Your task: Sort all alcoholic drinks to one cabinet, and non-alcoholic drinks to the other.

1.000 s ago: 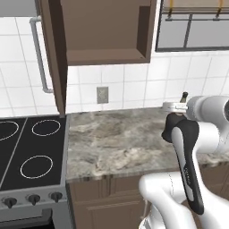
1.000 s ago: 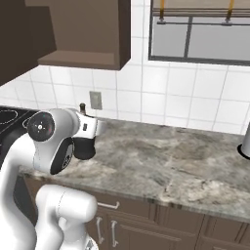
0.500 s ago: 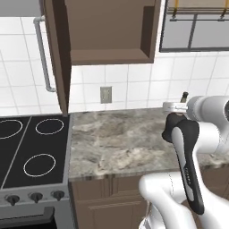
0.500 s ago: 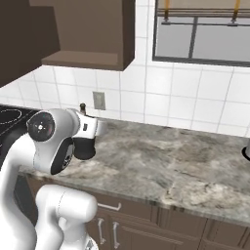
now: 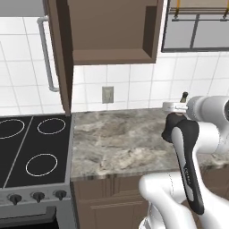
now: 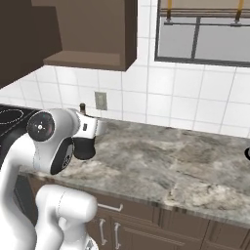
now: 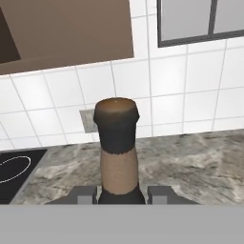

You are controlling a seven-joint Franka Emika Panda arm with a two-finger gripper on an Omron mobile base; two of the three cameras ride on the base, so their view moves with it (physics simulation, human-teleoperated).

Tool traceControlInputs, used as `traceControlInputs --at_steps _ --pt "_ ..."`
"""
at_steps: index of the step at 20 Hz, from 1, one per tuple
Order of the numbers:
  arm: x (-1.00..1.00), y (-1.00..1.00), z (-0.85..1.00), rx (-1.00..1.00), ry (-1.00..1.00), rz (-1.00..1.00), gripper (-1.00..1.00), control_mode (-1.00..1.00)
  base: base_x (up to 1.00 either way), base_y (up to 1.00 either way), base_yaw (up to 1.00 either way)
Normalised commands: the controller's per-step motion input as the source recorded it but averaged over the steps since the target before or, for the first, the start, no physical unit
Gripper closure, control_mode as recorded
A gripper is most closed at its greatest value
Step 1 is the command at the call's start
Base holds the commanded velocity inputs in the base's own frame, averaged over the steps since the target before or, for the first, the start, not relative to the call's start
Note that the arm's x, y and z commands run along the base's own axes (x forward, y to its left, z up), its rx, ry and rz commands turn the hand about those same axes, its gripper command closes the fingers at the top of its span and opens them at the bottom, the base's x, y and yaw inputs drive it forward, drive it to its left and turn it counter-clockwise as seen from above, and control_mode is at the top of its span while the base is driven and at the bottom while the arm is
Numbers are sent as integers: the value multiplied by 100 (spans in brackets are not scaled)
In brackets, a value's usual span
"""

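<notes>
A dark glass bottle [image 7: 116, 152] with a dark cap and brown neck stands upright between my fingertips [image 7: 159, 193], and my gripper [image 7: 122, 194] is shut on it below the neck. Its cap [image 5: 183, 96] pokes up above the hand over the right of the counter, and the same cap [image 6: 82, 105] shows from the other side. An open dark brown cabinet [image 5: 112, 31] hangs above the counter, its door [image 5: 60, 58] swung out with a long grey handle [image 5: 47, 53]. From the right base view that cabinet [image 6: 93, 29] is up and to the left of the hand.
A black stove [image 5: 31, 152] adjoins the marble counter [image 5: 116, 143] on the left. A wall outlet [image 5: 107, 95] sits on the tiled wall and a window [image 5: 197, 27] is at upper right. Brown drawers [image 6: 112, 229] run below the counter.
The whole scene has slid slightly to the right in both base views, so the base has driven left along the counter. The arm holds the same pose with the bottle.
</notes>
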Motion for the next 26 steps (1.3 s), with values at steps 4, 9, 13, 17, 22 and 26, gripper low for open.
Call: traceControlInputs --at_steps 4,9,13,17,22,26 --pt "0 0 0 0 0 0 100 100 21 29 0" --pt "0 0 0 0 0 0 100 100 16 35 0" --pt "0 0 0 0 0 0 100 100 11 38 0" --pt "0 0 0 0 0 0 100 100 14 34 0" --pt "0 0 0 0 0 0 100 100 15 29 0" --pt "0 0 0 0 0 0 100 100 15 29 0"
